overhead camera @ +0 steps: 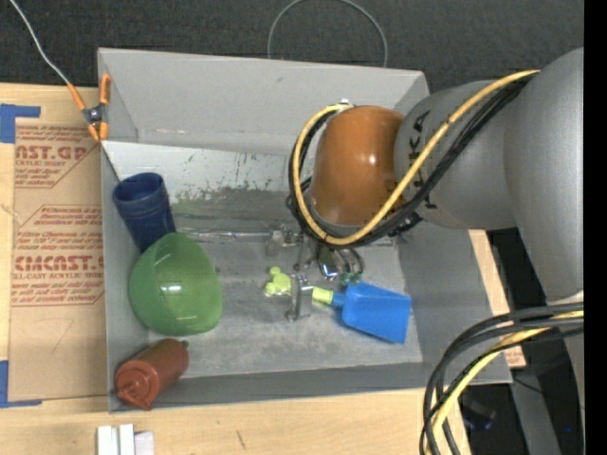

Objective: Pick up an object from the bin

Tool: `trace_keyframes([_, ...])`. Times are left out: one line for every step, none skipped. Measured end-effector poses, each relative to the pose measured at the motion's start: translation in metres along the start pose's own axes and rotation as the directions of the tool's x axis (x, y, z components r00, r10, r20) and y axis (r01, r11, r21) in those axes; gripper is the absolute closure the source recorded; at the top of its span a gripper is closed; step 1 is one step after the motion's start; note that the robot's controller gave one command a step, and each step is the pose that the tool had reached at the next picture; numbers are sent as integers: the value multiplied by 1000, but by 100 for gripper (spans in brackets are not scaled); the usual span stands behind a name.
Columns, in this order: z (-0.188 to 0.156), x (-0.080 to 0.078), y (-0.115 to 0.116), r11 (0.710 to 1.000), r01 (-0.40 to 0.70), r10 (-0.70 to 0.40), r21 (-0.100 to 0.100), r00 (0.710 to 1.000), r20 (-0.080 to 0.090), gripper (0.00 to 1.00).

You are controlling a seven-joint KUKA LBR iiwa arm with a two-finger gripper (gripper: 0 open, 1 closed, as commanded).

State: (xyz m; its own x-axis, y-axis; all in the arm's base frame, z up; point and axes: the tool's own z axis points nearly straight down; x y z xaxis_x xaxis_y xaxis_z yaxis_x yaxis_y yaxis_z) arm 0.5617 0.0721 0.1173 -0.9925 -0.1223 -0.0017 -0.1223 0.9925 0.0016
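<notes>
Four loose things lie in the grey metal bin (248,95). In the camera view the arm comes in from the right, its orange cover (356,164) looped by yellow and black cables (302,164), and the gripper (301,294) hangs below that cover over the middle of the bin floor. The metal tip of the gripper sits right at a small yellow-green thing (276,283), which lies near the centre of the floor and shows on both sides of the tip. Its exact shape is too small to make out. Whether the gripper is spread or pressed together cannot be told from this angle, nor whether the yellow-green thing is pinched.

Just to the right of the gripper, a bright blue plastic scoop-like piece (377,314) lies on the floor, its near end joined to the yellow-green thing, which is its handle. Well apart, along the left wall, stands a dark blue cup (143,208), and just beside it below is a translucent green bowl (175,287). A red-brown cylinder (150,373) lies on its side in the lower left corner.
</notes>
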Motion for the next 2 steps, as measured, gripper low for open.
trace_keyframes([48,5,-31,998,-59,59,-2,998,-5,100])
trace_keyframes([48,5,-31,998,-59,59,-2,998,-5,100])
